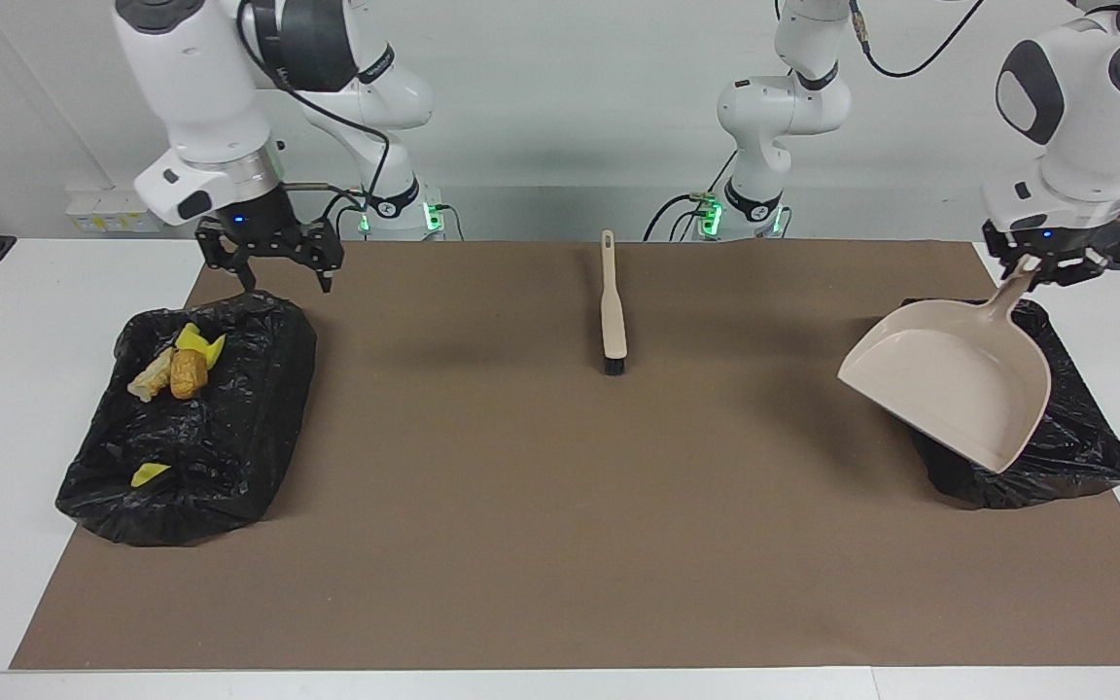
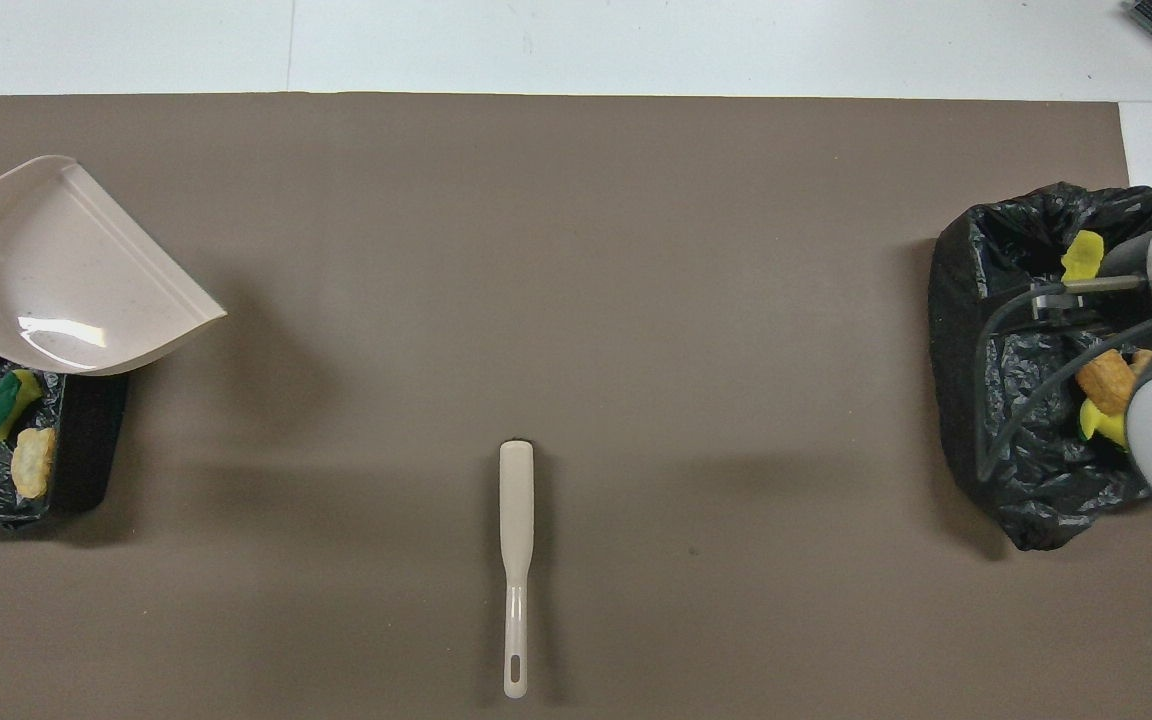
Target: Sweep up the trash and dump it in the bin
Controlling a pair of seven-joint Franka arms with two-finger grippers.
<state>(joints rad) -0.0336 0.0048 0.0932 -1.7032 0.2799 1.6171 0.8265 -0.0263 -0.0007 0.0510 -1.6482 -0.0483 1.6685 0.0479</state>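
Note:
My left gripper is shut on the handle of the beige dustpan, which hangs tilted over the black bin at the left arm's end. The pan looks empty. In that bin lie a green-and-yellow piece of trash and a beige chunk. My right gripper hangs open and empty over the robot-side rim of the other black bin. That bin holds a yellow wedge, a golden-brown nugget, a beige chunk and a small yellow piece.
The beige brush with black bristles lies on the brown mat, midway between the bins, handle toward the robots. In the overhead view the brush has bare mat all round it. White table borders the mat.

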